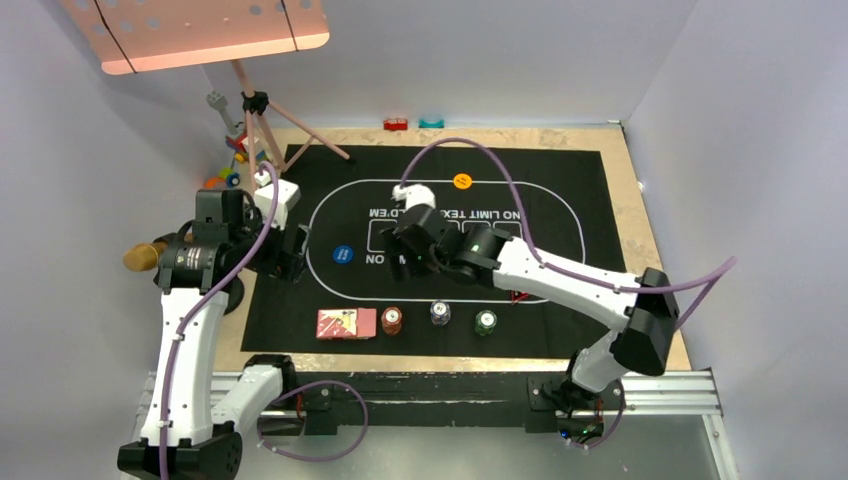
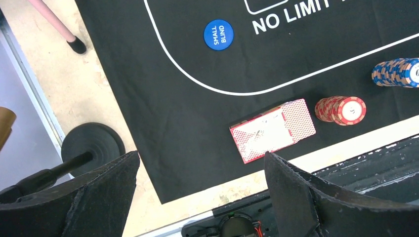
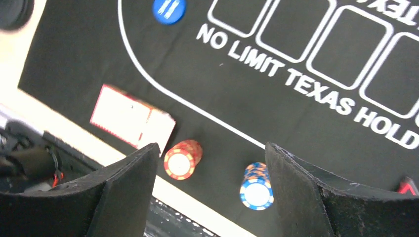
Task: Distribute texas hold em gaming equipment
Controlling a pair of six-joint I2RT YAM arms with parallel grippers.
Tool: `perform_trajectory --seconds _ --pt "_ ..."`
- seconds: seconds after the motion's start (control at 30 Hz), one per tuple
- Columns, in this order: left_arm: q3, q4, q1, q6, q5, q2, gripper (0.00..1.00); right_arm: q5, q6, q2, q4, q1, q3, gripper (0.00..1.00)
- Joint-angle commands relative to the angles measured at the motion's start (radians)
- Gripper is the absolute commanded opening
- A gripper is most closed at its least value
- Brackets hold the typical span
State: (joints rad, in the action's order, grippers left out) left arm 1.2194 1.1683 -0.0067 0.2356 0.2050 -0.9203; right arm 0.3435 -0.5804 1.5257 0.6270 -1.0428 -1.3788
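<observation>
On the black poker mat (image 1: 590,190), near its front edge, lie a red-backed card deck (image 1: 345,323), a red-orange chip stack (image 1: 391,320), a blue-grey stack (image 1: 440,313) and a green stack (image 1: 485,322). A blue small-blind button (image 1: 342,254) lies at the oval's left, an orange button (image 1: 462,181) at its far side. A red-black marker (image 1: 518,296) peeks from under my right arm. My left gripper (image 2: 201,163) is open and empty above the mat's front-left corner, left of the deck (image 2: 273,129). My right gripper (image 3: 211,153) is open and empty above the red (image 3: 182,159) and blue (image 3: 257,186) stacks.
A pink music stand (image 1: 200,30) on a tripod (image 1: 260,120) stands at the back left, with colourful toy pieces (image 1: 232,165) beside it. Small red (image 1: 395,124) and teal (image 1: 431,123) blocks lie behind the mat. A black round base (image 2: 93,145) sits left of the mat.
</observation>
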Motion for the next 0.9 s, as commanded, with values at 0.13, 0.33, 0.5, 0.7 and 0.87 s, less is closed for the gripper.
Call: perform_trajectory --seconds 0.13,0.33,0.5,0.7,0.87 --pt "-0.011 -0.031 0.001 -0.04 -0.002 0.012 1.0 -0.135 0.085 0.144 -0.086 -0.104 -0.012 0.83" --pt "-0.021 -0.033 0.002 -0.041 -0.016 0.015 1.0 -0.134 0.085 0.239 -0.098 -0.16 -0.007 0.82" --pt "-0.029 -0.033 0.001 -0.034 -0.02 0.025 1.0 -0.109 0.08 0.304 -0.079 -0.188 -0.025 0.79" --pt "-0.035 -0.034 0.001 -0.031 -0.024 0.032 1.0 -0.087 0.069 0.339 -0.062 -0.201 -0.029 0.74" --pt "-0.038 -0.038 0.001 -0.031 -0.021 0.031 1.0 -0.071 0.06 0.355 -0.055 -0.204 -0.023 0.71"
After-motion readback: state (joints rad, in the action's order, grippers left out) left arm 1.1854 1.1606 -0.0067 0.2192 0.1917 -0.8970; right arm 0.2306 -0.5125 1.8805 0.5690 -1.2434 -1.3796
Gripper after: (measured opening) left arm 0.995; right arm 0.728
